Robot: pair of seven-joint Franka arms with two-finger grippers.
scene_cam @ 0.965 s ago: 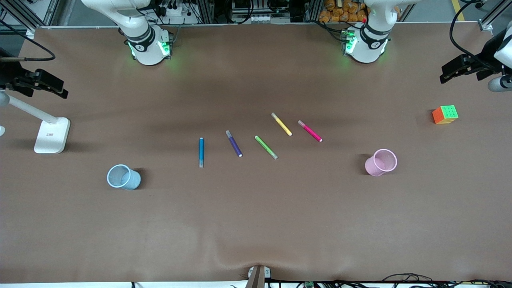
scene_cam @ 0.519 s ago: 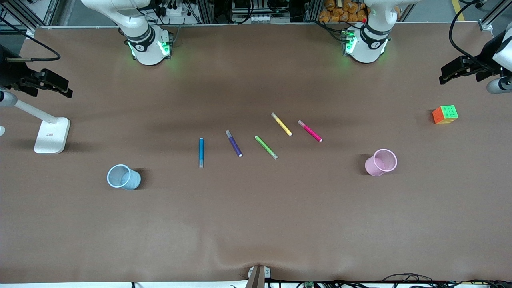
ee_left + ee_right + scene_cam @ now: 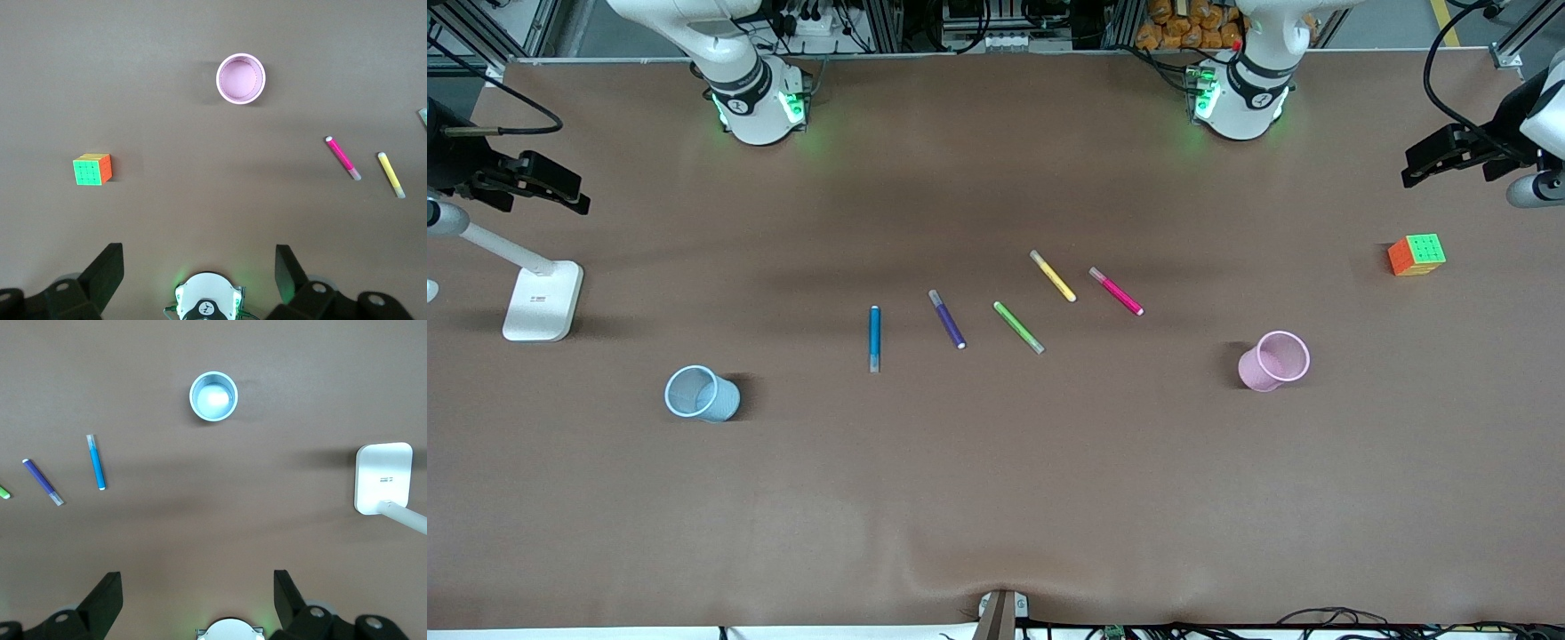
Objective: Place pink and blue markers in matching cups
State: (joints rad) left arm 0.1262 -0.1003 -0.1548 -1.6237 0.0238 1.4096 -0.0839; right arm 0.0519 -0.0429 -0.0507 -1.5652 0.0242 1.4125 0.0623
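Note:
The blue marker (image 3: 874,338) and the pink marker (image 3: 1116,291) lie flat at mid-table, at the two ends of a row of pens. The pale blue cup (image 3: 720,402) stands upright toward the right arm's end, nearer the front camera than the pens. The pale pink cup (image 3: 1254,372) stands upright toward the left arm's end. My left gripper (image 3: 1412,169) hangs open and holding nothing high over its end of the table; its wrist view shows the pink cup (image 3: 220,79) and pink marker (image 3: 343,158). My right gripper (image 3: 574,200) hangs open, likewise holding nothing, over the other end, seeing the blue cup (image 3: 192,395) and blue marker (image 3: 97,462).
Between the two task markers lie a purple pen (image 3: 947,318), a green pen (image 3: 1018,327) and a yellow pen (image 3: 1053,276). A colour cube (image 3: 1416,254) sits near the left arm's end. A white lamp stand (image 3: 541,300) sits at the right arm's end.
Both grippers have stayed almost still in the air at their ends of the table. The pens, cups and cube have not moved.

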